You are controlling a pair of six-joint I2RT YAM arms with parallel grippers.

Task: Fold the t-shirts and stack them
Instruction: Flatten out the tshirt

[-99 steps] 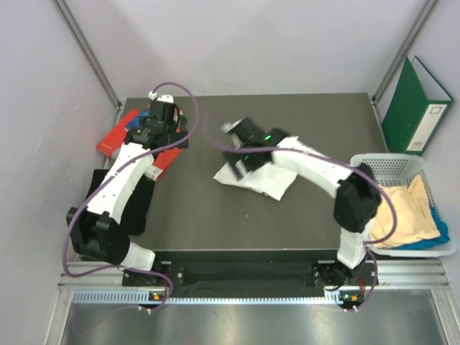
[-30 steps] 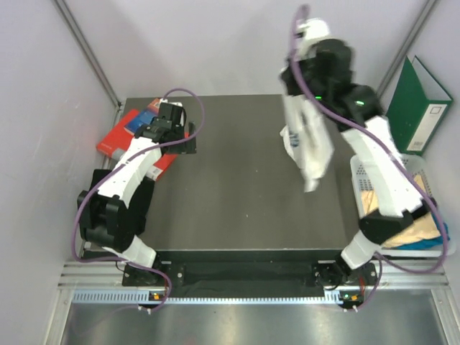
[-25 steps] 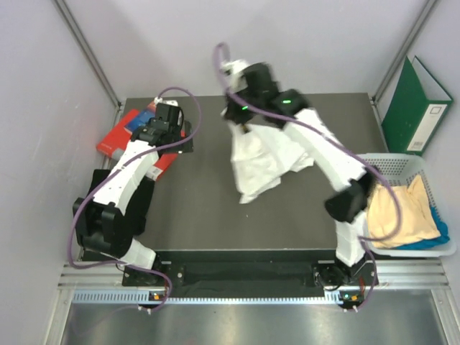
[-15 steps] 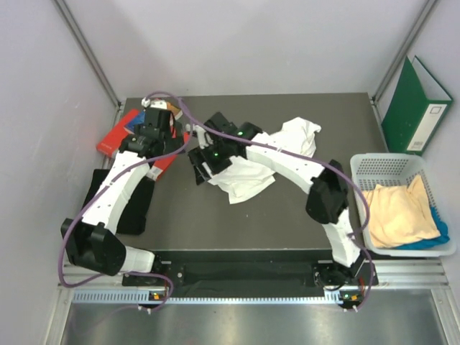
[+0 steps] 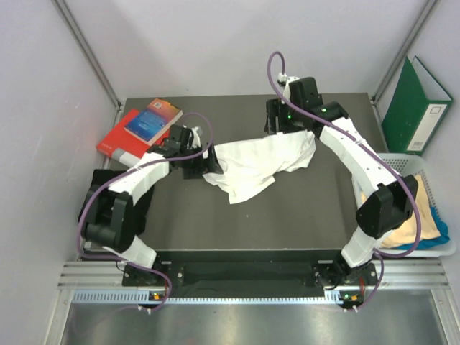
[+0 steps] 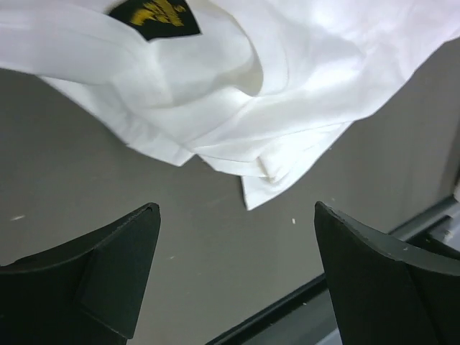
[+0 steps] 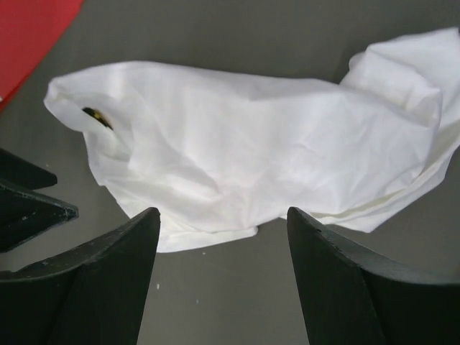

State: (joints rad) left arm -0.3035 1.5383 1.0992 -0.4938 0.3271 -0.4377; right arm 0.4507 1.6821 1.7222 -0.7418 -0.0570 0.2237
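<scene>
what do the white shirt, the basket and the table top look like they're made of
White t-shirt: thin soft cloth, likely cotton knit, matt; it lies in loose creases and folds. Basket: white plastic by the look; its walls are a moulded mesh. Table top: dark grey, matt and smooth; rubber mat, laminate or painted board, the look leaves open.

white t-shirt (image 5: 255, 164): soft matt cloth, creased and rumpled
counter (image 5: 302, 208): dark, matt, smooth, a few pale specks
left pincer (image 6: 236, 207): matt black fingers, probably hard plastic
right pincer (image 7: 223, 212): same matt black finish
books (image 5: 152, 121): smooth covers, slightly glossy
basket (image 5: 388, 159): white plastic mesh
near rail (image 5: 237, 296): bare metal, dull sheen
binder (image 5: 413, 108): green, smooth cover with a paper label
</scene>
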